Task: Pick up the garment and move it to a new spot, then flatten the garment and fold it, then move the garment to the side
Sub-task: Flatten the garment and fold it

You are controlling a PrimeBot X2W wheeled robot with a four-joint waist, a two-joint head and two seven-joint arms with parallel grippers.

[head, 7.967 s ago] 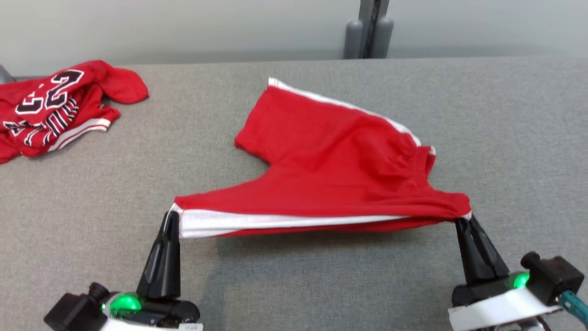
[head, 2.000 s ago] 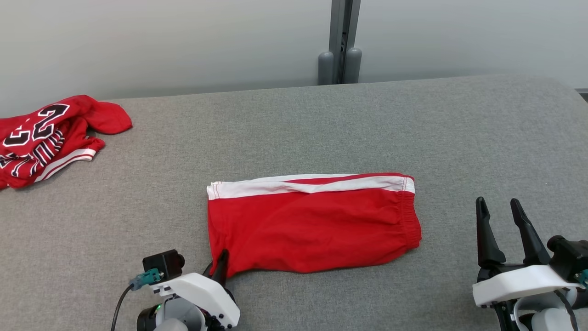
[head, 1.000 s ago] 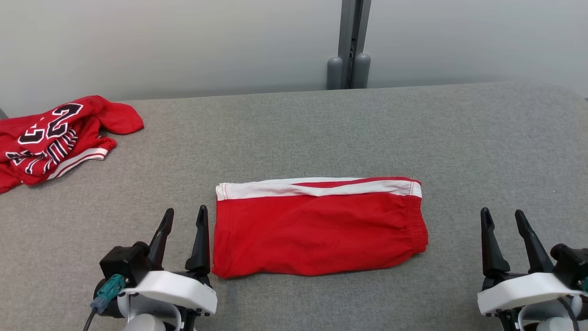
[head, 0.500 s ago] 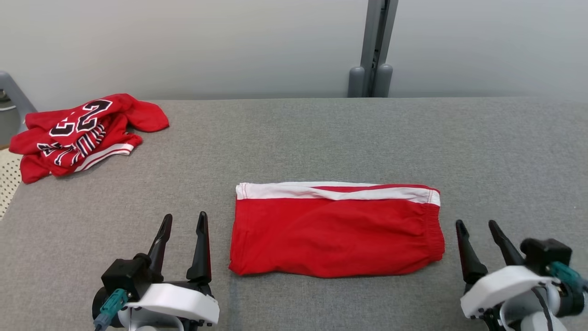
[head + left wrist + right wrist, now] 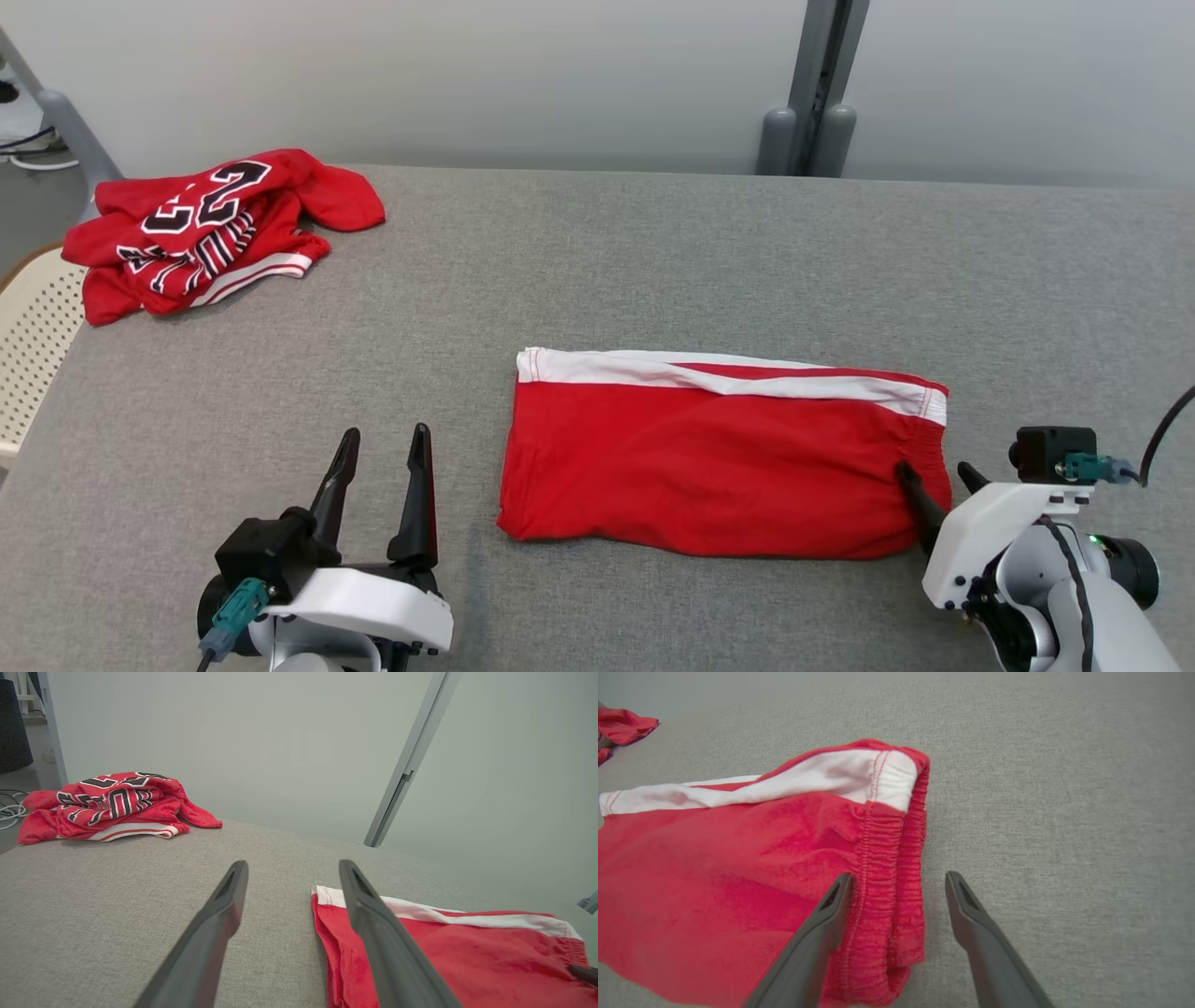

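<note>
Two red garments are lying on the grey table, and the folded shorts are serving as the reference for everything else. Far to the left of the shorts, past the table's edge, part of a cream perforated chair is showing. Well to the left of the shorts and farther back, a crumpled jersey with black and white lettering is sitting in a heap.

Just left of the shorts' near left corner, the left end effector is pointing toward the far side of the table. Its fingers are standing wide apart, gripping nothing and clear of the cloth. From its own wrist camera, the left end effector is looking past the shorts' left edge, with the jersey beyond.

The shorts themselves are lying flat in the near middle of the table, with a white stripe running along the far edge and the gathered waistband forming the right end. Behind the shorts and to the right, a grey post is rising against the wall.

At the shorts' near right corner, the right end effector is spreading open and holding nothing. In its wrist view, the right end effector is straddling the waistband, one finger over the shorts and the other over bare table. Whether either finger is touching the cloth, I cannot tell.
</note>
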